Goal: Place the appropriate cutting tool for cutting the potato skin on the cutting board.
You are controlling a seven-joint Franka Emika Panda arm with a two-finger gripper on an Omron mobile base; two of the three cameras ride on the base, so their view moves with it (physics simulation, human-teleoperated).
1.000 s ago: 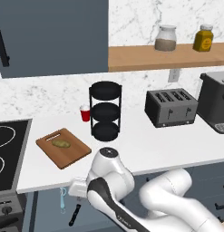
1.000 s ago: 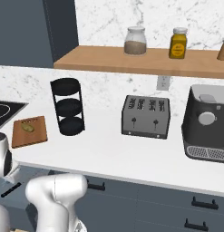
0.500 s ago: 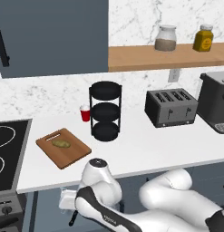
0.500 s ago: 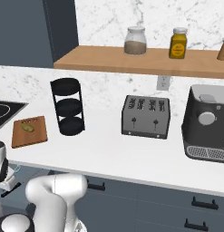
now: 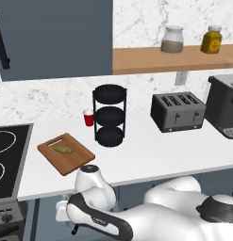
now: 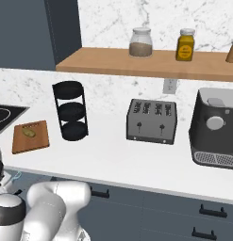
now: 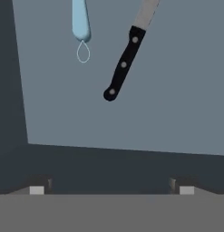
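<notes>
Tool [image 7: 111, 190] spread apart, grasping nothing, low below table edge, aimed into grey drawer [image 7: 177, 68].
Slim pale-blue peeler with looped head [image 7: 80, 22] lies in drawer, just beside long black-handled steel knife [image 7: 124, 63], not touching. Probably stored there as utensils.
Flat brown wooden cutting board [image 5: 73, 160] on white table [image 5: 155, 155], small oval yellowish potato [image 5: 63, 149] on it, ready for peeling.
Black 3-tier rack [image 5: 109, 115] right of board. Marble wall, wooden shelf [image 5: 151, 59].

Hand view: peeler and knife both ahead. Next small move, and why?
Probably shift the gripper toward the pale-blue peeler and line up over its handle. The gripper looks open and holds nothing, and the peeler lies apart from the black-handled knife. The potato already sits on the cutting board.
</notes>
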